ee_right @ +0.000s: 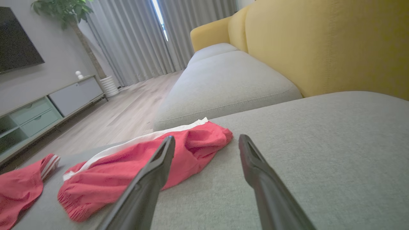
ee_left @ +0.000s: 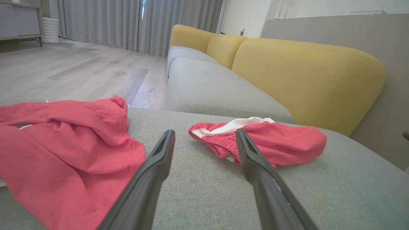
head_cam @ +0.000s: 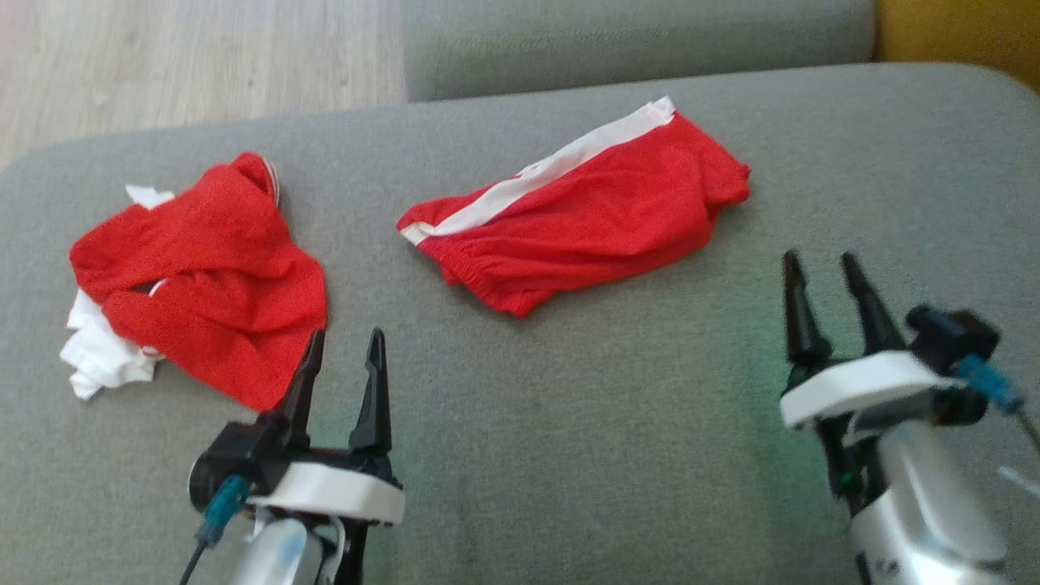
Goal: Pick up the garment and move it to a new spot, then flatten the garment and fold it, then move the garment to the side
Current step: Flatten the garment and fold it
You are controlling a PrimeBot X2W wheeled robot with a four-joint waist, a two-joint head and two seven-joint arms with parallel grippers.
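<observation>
Far left, a crumpled red garment (head_cam: 203, 268) is heaped over a white cloth (head_cam: 101, 357), just ahead and to the left of my left hand (head_cam: 345, 337). The garment's near edge lies just beside my left finger, and I can't tell whether they touch. My left hand is spread and empty, low over the grey sofa cushion (head_cam: 569, 422). Forward and to the right of it, between my two hands and beyond both sets of fingertips, lie red shorts (head_cam: 585, 227) with a white stripe (head_cam: 552, 171). They lie fairly flat and look folded over once, with the waistband end toward my left hand. My right hand (head_cam: 821, 260) is spread too and holds nothing. The shorts are ahead and to its left, near but apart, with bare cushion straight ahead and to the right. As I judge it, nothing is gripped, so I'm between steps. Either the shorts are done folding and only need shifting aside, or the heap is next to be picked up and carried to the open middle. I can't tell which for sure. For the heap, my left hand needs a short reach forward and left, then a pinch on a top fold of the red only, not the white under it. For the shorts, both hands go forward and inward and take opposite ends so the fold keeps.
</observation>
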